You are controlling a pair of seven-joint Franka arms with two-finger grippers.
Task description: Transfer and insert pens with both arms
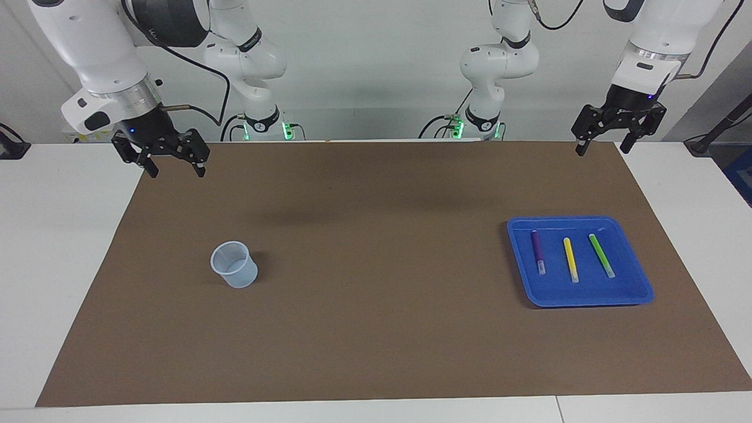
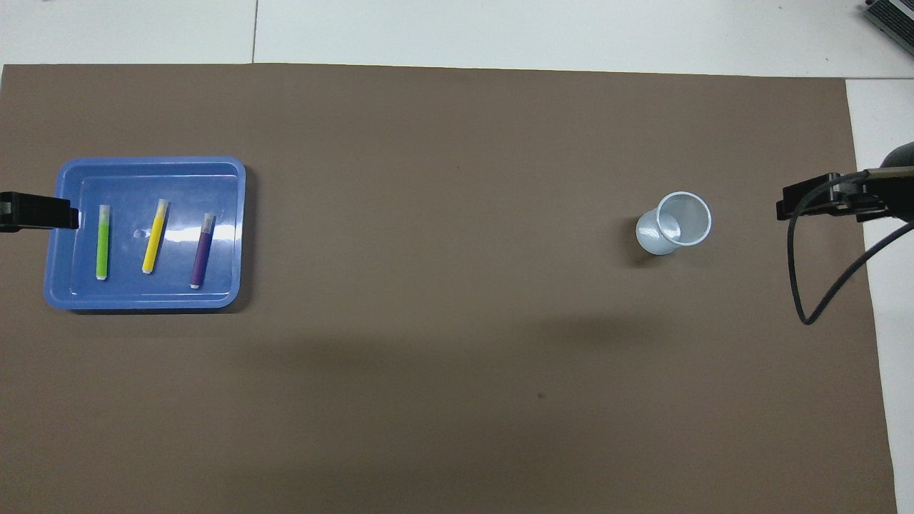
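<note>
Three pens (image 1: 568,259) in tray (image 1: 637,288), left gripper (image 1: 603,147) gaping overhead — empty, right gripper (image 1: 174,171) likewise.

Pens (image 2: 153,236) in tray (image 2: 143,168) (cup (image 2: 675,224) apart)

A high facing camera looks across at the 2 arms; an overhead one looks steeply down (half a turn apart). Both share the mat (image 1: 376,329), tray (image 1: 587,298) and cup (image 2: 675,223).
</note>
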